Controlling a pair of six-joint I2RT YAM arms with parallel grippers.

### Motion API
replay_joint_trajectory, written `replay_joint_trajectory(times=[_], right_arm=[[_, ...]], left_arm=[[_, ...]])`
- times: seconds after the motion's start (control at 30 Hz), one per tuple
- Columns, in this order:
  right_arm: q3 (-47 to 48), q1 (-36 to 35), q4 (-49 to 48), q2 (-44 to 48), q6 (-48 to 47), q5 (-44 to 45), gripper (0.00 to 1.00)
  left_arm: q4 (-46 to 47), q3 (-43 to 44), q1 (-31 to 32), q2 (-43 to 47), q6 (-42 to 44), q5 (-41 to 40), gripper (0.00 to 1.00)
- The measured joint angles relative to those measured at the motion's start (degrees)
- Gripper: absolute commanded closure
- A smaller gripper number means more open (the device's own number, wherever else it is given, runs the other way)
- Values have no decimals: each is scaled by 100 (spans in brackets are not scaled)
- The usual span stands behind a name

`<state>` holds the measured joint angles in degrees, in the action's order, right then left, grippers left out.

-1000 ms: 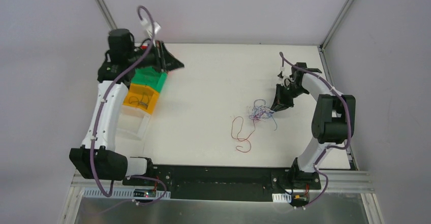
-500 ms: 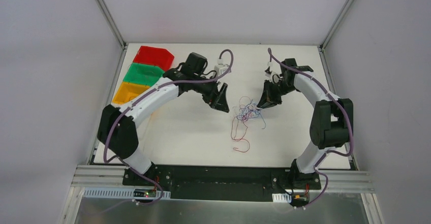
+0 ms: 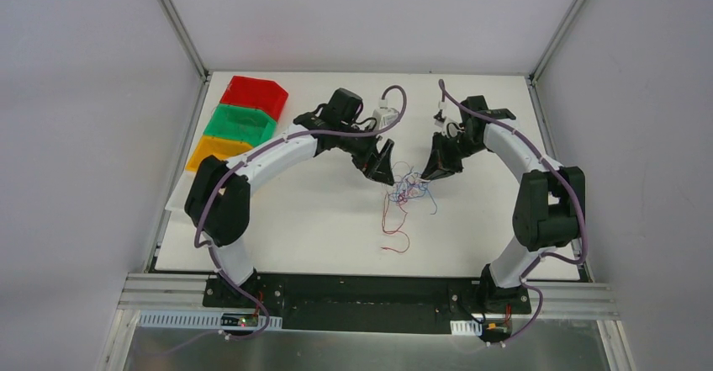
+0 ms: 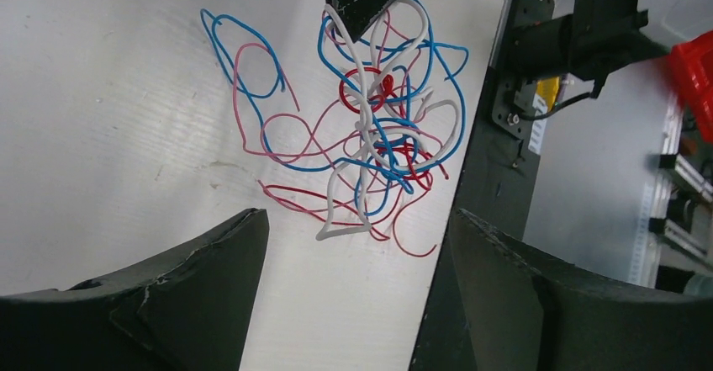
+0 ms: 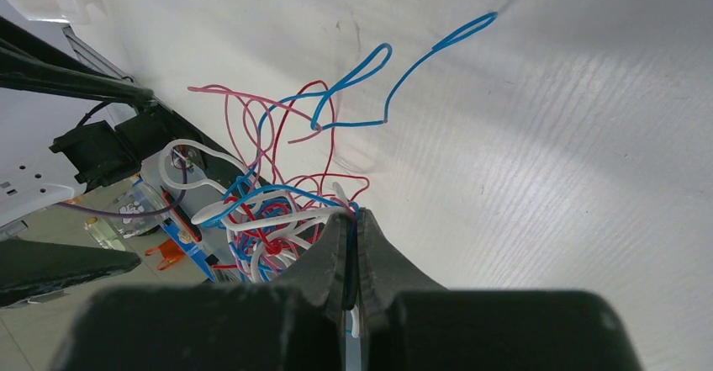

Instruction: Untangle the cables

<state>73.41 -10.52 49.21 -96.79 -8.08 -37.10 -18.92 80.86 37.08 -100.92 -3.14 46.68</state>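
Fingers: two pairs, my left fingers [image 3: 384, 172] and my right fingers [image 3: 429, 173], tips facing each other over the middle of the surface [image 3: 319, 219].
Bins: four in a row at the surface's 10 o'clock corner, a red bin [image 3: 255, 93], a green bin [image 3: 240, 123], an orange bin [image 3: 217, 152] and a white bin.
Bin contents: too small in the top view for me to tell.
Cables [image 3: 406, 188]: one tangle, just toward 3 o'clock of the surface's centre. The strands are too knotted for me to count.
Cable look: hair-thin, curly wires in red, pink, blue and white, looped through one another, with the densest knot at the middle.
Loose red loop [image 3: 395, 238]: one, trailing out of the tangle toward 6 o'clock.
Left fingers state: spread wide and holding nothing, at the tangle's 10 o'clock, with the tangle just beyond the tips.
Right fingers state: pinched closed on white strands at the tangle's 2 o'clock edge.
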Motion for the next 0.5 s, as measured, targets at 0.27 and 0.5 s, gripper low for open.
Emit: replay_joint_trajectory(times=[0.27,0.5], right_arm=[[-2,-131,4,22,2,-120,100],[-2,-175,4,22,4,-133,100]], left_arm=[[-275,9,79,-151,1467,229,25],[-1064,155,439,-378,2754,66,74]])
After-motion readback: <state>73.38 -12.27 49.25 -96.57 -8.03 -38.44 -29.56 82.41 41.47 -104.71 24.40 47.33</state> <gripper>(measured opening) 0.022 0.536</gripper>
